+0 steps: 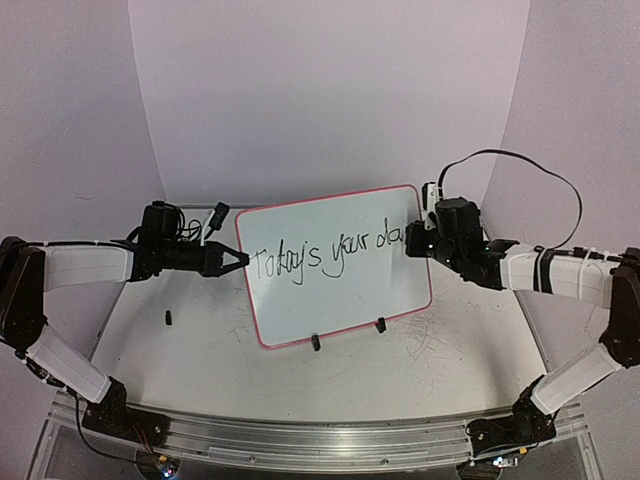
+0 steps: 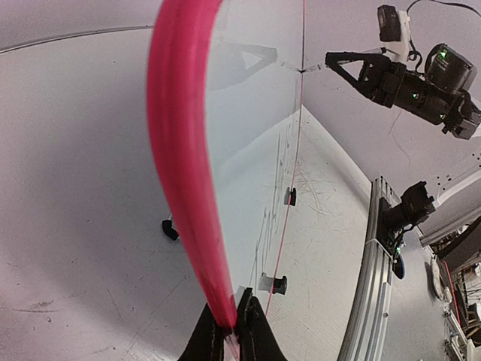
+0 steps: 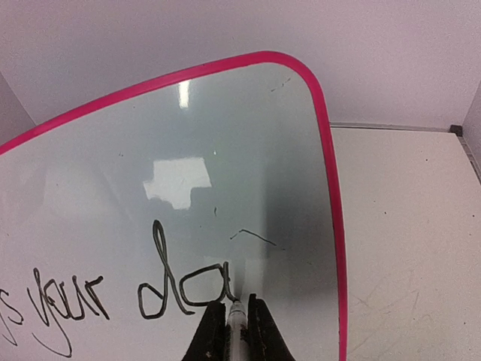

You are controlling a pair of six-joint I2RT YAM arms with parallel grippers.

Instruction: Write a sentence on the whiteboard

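A small black object [image 1: 168,318] lies on the scratched white table [image 1: 220,360].

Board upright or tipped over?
Upright: the whiteboard stands on edge in two black feet, with the left gripper shut on its rim.

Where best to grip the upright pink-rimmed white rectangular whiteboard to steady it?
Probably the left rim at mid-height, coming in from the left with one jaw on each face. The whiteboard stands upright on two black clip feet, so its thin side edge is exposed; the left gripper is shut there.
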